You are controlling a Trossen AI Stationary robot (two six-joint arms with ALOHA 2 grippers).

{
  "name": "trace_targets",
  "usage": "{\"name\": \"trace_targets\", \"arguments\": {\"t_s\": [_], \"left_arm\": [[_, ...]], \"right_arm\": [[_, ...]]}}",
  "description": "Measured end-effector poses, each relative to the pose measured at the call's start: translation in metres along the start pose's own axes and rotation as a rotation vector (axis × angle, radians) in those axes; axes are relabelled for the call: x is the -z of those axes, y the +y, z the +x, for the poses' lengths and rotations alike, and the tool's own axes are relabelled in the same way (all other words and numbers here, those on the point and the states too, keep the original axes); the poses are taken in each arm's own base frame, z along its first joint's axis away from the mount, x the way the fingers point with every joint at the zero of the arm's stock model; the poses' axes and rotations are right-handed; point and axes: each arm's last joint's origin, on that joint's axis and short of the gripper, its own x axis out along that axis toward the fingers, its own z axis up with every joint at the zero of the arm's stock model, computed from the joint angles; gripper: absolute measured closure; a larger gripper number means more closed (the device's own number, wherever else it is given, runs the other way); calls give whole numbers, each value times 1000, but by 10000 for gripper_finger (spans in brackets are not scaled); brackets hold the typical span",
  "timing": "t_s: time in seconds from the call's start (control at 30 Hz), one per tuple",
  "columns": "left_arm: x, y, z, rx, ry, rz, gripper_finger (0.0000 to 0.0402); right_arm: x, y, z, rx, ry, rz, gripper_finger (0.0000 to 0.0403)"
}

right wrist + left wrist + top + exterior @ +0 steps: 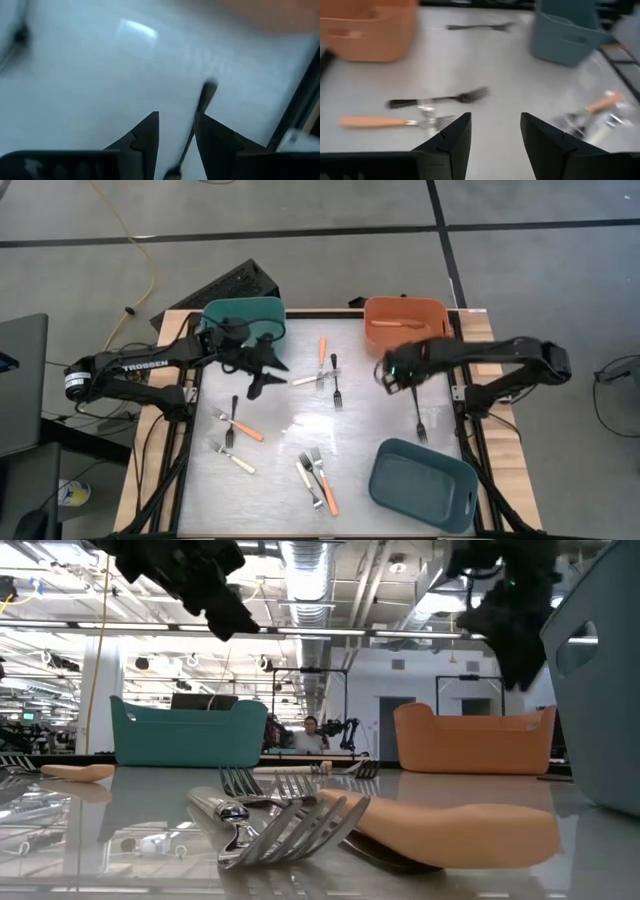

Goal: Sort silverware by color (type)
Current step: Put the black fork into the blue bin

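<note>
Small forks lie scattered flat on the pale table. An orange-handled fork (322,350), a white-handled fork (305,380) and a black fork (336,383) lie near the middle. Another black fork (420,425) lies further right. My left gripper (270,375) hovers open beside the teal bin (245,320), facing the black fork (440,99) and the orange-handled fork (395,121). My right gripper (388,375) hovers open and empty in front of the orange bin (405,325); in its wrist view the black fork (200,110) lies on the table beyond its fingertips (176,135).
More forks lie toward the near edge: an orange-handled one (245,428), a white-handled one (232,458) and a small cluster (317,480). A grey-blue bin (422,485) sits at the near right. The orange bin holds an orange-handled fork (395,322). A person shows far behind the table (312,730).
</note>
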Motion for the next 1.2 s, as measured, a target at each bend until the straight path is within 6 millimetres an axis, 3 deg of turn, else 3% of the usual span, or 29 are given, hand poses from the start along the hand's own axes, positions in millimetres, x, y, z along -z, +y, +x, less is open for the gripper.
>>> {"name": "trace_targets", "arguments": {"t_s": [0.27, 0.47, 0.67, 0.8, 1.03, 1.2], "left_arm": [[4, -8, 2, 66, 47, 71, 246], [2, -8, 3, 10, 31, 72, 246], [-2, -4, 3, -125, 7, -14, 246], [-4, -2, 3, -186, -15, -96, 246], [-3, 0, 2, -259, -40, -350, 246], [-2, 1, 2, -292, -69, -548, 246]], "right_arm": [[46, 8, 48, 63, 168, 67, 233], [57, -8, 84, 57, 193, 64, 208], [63, -19, 108, 24, 189, 5, 208], [63, -21, 115, -8, 178, -16, 242], [62, -18, 114, -49, 142, -206, 380], [57, -10, 102, -100, 78, -387, 377]]}}
